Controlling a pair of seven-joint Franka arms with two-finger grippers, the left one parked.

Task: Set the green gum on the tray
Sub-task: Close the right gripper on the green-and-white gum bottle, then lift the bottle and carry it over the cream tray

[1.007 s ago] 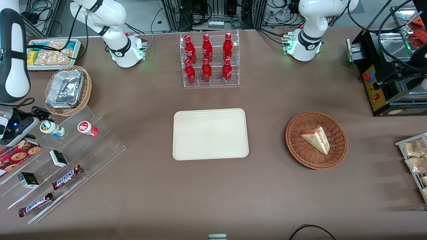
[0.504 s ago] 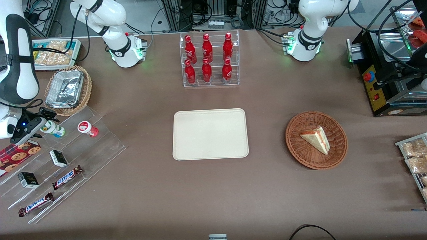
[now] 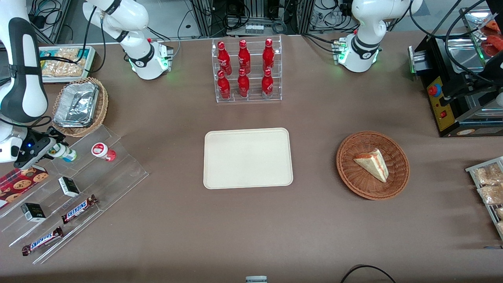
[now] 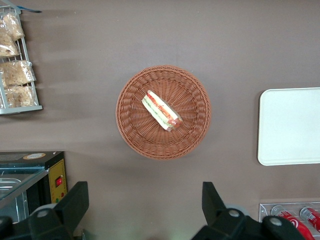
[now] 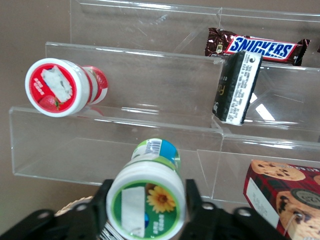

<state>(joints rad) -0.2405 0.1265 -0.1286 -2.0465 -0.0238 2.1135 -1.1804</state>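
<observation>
Gum [image 5: 147,202] lies on the clear rack's [image 5: 115,150] top step, the gripper [image 5: 146,210] straddling its lid, jaws apart and not yet clamped. It looks light, rigid and smooth, so grip the lid squarely. The tray [image 3: 248,158] lies well apart.

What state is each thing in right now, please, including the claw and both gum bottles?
claw: fingers astride the green gum's lid, bottle not lifted
green gum: lying on the acrylic stand
red gum: lying on the stand, untouched
tray: bare
wicker basket: holds a sandwich wedge
foil container: resting in its basket
</observation>
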